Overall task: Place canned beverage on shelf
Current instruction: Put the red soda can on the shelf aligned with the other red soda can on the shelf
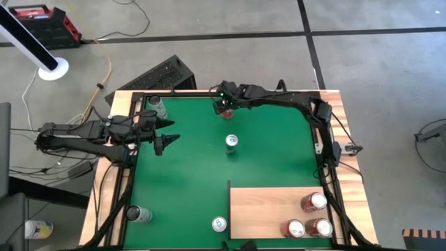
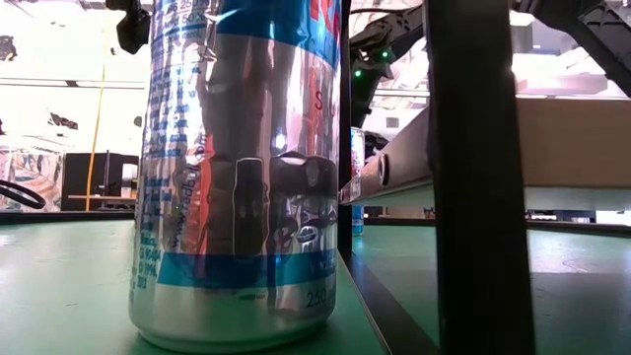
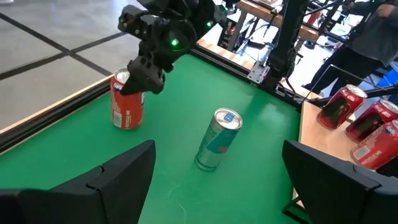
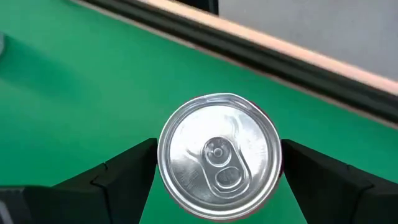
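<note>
A red can (image 1: 227,112) stands upright on the green mat near the table's far edge; it also shows in the left wrist view (image 3: 127,102) and, from above, in the right wrist view (image 4: 219,165). My right gripper (image 1: 224,104) hangs over it, pointing down and open, with one finger on either side of the can's top (image 4: 219,144); I see no touch. My left gripper (image 1: 171,131) is open and empty at the table's left, pointing at a silver-blue can (image 3: 217,140) that stands mid-table (image 1: 231,141). The pale wooden shelf (image 1: 268,206) lies at the near right.
Three red cans (image 1: 310,219) stand on the shelf's right part. More cans stand at the far left (image 1: 157,106), near left (image 1: 136,214) and near middle (image 1: 219,224), the last filling the low view (image 2: 237,177). A dark frame (image 1: 324,139) edges the table.
</note>
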